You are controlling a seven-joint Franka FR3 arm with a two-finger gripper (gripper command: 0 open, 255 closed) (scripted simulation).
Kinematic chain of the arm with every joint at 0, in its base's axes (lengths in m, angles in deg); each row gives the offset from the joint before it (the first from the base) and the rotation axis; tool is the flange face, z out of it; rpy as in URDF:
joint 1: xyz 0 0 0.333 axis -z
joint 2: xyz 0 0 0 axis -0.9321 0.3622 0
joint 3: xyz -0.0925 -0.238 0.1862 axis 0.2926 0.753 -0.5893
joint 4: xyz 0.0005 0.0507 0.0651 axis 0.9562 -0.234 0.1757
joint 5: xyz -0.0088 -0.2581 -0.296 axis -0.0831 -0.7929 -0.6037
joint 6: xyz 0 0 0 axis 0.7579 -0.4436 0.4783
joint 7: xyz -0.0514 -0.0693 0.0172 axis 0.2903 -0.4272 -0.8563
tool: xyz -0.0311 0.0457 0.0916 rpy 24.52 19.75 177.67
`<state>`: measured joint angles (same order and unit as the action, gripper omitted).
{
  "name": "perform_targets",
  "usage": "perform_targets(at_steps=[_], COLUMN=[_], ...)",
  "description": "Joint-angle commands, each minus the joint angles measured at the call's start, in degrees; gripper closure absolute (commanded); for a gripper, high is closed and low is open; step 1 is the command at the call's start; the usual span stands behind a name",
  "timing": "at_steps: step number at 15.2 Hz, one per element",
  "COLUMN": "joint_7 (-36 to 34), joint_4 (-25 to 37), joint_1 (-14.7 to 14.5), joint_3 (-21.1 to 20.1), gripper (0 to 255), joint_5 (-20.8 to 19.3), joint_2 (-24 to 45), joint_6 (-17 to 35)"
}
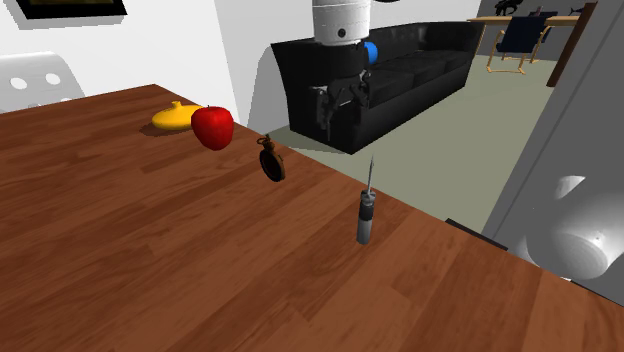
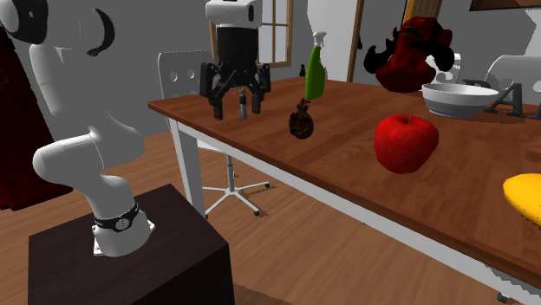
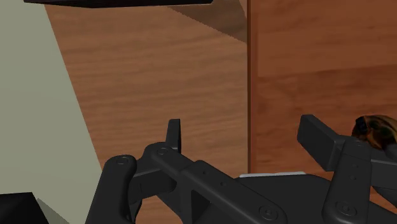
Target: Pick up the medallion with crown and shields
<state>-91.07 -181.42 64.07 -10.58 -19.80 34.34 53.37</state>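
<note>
**The claw [image 1: 335,105] is held wide open above the table's edge, and nothing is gripped.**

The dark brown medallion [image 1: 271,160] is seen standing upright on the brown wooden table [image 1: 150,260], close to its edge. In the shoulder view it is placed between the red apple [image 1: 212,127] and a grey tool with a thin spike [image 1: 366,215], and it is touched by neither. In the wrist view the 2 black fingers [image 3: 173,135] are spread far apart, and the medallion is half hidden just beside 1 of them, outside the gap. A yellow thing [image 1: 175,118] is laid just beside the apple. In the second exterior view a green spray bottle [image 2: 315,74] and a white bowl [image 2: 458,98] are seen farther back on the table.
</note>
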Motion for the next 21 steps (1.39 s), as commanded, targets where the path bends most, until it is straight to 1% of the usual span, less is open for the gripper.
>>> perform_targets(at_steps=[1,4,7,9,11,12,19,21], joint_7=[-3.08,-7.76,-12.78,-16.2,-19.44,-20.09,-19.48,-19.44], joint_4=[5.38,13.0,21.88,28.8,36.95,39.0,29.02,28.28], joint_1=[-0.18,-1.0,-2.77,-4.91,-8.26,-9.32,-7.27,-7.15], joint_3=[-2.45,-6.02,-9.52,-11.59,-13.18,-13.3,-12.71,-12.68], gripper=[0,0,0,0,0,0,0,0], joint_5=[-1.18,-3.78,-7.75,-11.28,-15.56,-16.58,-14.19,-14.04], joint_2=[4.46,10.98,18.56,24.34,30.79,32.32,28.73,28.49], joint_6=[-0.83,-2.23,-4.48,-6.7,-9.71,-10.52,-3.42,-2.88])
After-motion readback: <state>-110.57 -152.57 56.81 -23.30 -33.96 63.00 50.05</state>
